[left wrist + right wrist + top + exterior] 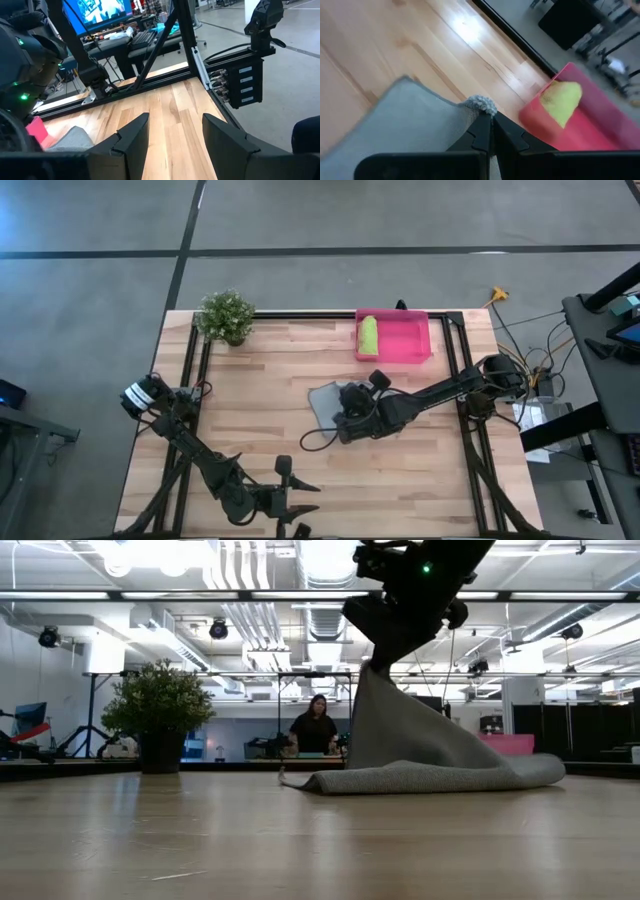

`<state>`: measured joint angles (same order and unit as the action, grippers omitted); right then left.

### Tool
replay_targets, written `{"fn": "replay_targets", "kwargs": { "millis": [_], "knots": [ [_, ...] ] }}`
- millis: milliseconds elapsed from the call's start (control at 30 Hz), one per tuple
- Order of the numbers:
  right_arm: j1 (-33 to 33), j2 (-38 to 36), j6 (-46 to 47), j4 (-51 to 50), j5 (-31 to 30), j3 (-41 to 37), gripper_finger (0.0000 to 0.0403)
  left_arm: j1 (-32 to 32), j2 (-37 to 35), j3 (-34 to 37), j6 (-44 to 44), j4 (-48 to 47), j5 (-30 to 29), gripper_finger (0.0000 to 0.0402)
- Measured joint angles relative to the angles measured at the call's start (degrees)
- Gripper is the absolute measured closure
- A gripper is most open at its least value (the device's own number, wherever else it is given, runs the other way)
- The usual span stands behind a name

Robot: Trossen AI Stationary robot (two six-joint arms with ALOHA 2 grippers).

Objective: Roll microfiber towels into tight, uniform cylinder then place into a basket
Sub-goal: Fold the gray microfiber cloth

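— So where is the grey towel (430, 765) sitting, and is anything written on it?

— I'm seeing it lying near the middle of the table (270, 395), just in front of the pink basket (410, 345). One corner is being held up off the wood, so the cloth is rising in a peak while the rest is lying flat with a folded edge along the front. I can't make out any writing or tag on it. The lime green towel (368, 333) is lying rolled inside the basket, against its left wall.

— What is doing the lifting?

— My right gripper (491, 131) is pinching that raised corner, fingers closed tight on the fabric. My left gripper (175, 132) is waiting near the table's front edge, fingers spread apart and holding nothing.

— And the surroundings?

— I'm working on a pale butcher-block top framed by black rails. A small potted plant (226, 315) is standing at the far left corner. Beyond the table, a person (314, 726) is sitting at a desk in a bright open workshop with white ducts overhead. A lit monitor (102, 11) is showing in the left wrist view, but nothing on it is legible.
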<state>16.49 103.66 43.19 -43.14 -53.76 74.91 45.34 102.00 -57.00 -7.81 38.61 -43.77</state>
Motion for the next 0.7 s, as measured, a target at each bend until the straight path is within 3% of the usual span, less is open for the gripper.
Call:
{"fn": "replay_targets", "kwargs": {
  "millis": [200, 333, 567, 700],
  "knots": [
    [-0.02, 0.0, 6.06, 5.47, 0.0, 0.0, 0.0394, -0.02, 0.0, -0.54, -0.02, 1.75, 3.39, 0.0233],
    [-0.02, 0.0, 6.13, 8.62, 0.0, 0.0, 0.0394, -0.77, -0.02, -0.61, -1.96, 3.7, 1.75, 0.0233],
    [-0.02, 0.0, 1.21, 9.19, 0.15, 0.0, 0.0394, -2.37, -0.02, -0.61, -3.12, 0.95, -6.8, 0.0233],
    [0.0, 0.0, -4.79, 9.17, 0.17, 0.0, 0.0394, -3.25, -0.45, -0.61, -4.54, -1.31, -22.24, 0.0233]
  ]
}}
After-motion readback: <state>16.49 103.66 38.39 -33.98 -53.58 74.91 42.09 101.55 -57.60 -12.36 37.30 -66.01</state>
